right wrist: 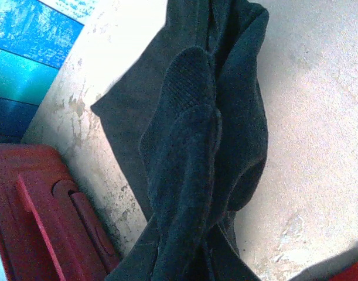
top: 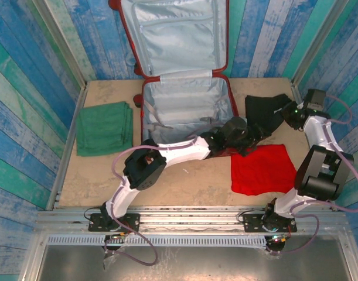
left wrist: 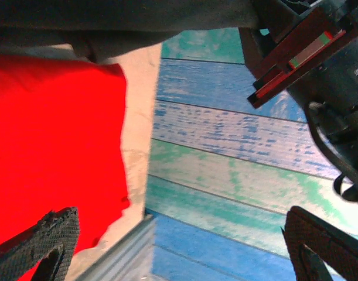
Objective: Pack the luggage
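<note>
Check the left gripper (left wrist: 184, 240): its jaws stand wide apart and hold nothing. It hangs over the table (top: 184, 178) at the near right corner of the luggage (top: 184, 105). The luggage lies open beside and behind this gripper, with its lid propped against the back wall (the grey-blue lining of both halves is exposed). The red cloth (top: 262, 168) lies flat on the table just below and ahead of this gripper, near it but not touching.

Check the right gripper (top: 287, 114): its jaws are almost closed and pinch the black cloth (top: 263, 111). The cloth drapes around the fingers (right wrist: 184, 105) and trails onto the table. The luggage's red shell sits just to the left of this gripper. The green cloth (top: 104, 127) lies folded to the left of the luggage, well apart from both grippers.
</note>
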Robot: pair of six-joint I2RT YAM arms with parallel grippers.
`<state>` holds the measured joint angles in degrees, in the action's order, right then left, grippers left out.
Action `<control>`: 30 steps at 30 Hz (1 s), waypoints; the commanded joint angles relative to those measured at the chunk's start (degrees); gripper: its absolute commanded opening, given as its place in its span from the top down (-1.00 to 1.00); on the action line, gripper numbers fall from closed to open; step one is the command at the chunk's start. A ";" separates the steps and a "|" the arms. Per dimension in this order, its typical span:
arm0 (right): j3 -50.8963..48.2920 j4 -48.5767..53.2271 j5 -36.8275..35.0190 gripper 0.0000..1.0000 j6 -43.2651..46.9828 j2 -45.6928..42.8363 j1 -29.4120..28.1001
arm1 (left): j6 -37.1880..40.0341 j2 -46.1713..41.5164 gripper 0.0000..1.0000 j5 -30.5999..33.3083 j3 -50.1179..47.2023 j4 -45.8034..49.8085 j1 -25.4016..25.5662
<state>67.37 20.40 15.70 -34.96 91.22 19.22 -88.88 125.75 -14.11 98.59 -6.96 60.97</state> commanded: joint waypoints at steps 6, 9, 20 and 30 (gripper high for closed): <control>-1.50 1.04 2.23 0.99 0.02 -3.69 0.20 | -12.74 9.36 -0.87 4.84 9.62 1.85 1.78; -1.37 1.74 2.91 0.99 0.58 -4.25 0.20 | -12.91 10.66 -0.87 6.96 11.63 3.99 1.78; -2.64 1.66 5.03 0.99 1.79 -5.06 0.29 | -15.25 20.29 -0.87 9.07 24.87 11.41 -1.40; -2.19 2.18 8.66 0.99 3.48 -4.94 1.86 | 36.47 14.51 -0.87 3.67 24.16 14.64 -5.38</control>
<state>64.84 21.93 21.76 -32.73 87.74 20.27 -76.69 142.52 -8.51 123.02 2.20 56.51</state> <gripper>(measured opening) 0.131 0.936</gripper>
